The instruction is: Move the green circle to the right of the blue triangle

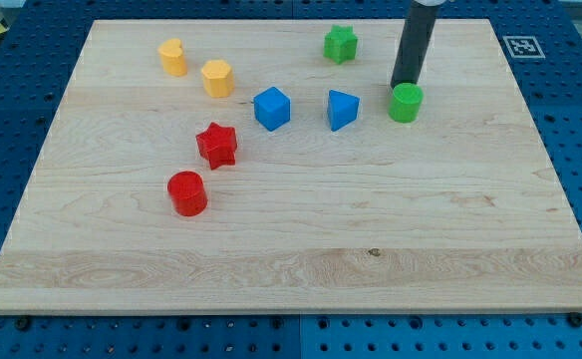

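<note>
Where my tip point(405, 86) meets the green circle point(406, 104), contact is unclear.

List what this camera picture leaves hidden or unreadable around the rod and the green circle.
1. Camera view: whether my tip touches the green circle; the rod's end meets the circle's far edge and no gap can be judged.
2. The rod's upper part and the arm: cut off by the view's top edge.
3. The marker at the board's top right corner: too small to read.
4. The blue triangle: its far faces are hidden by its own body.
</note>
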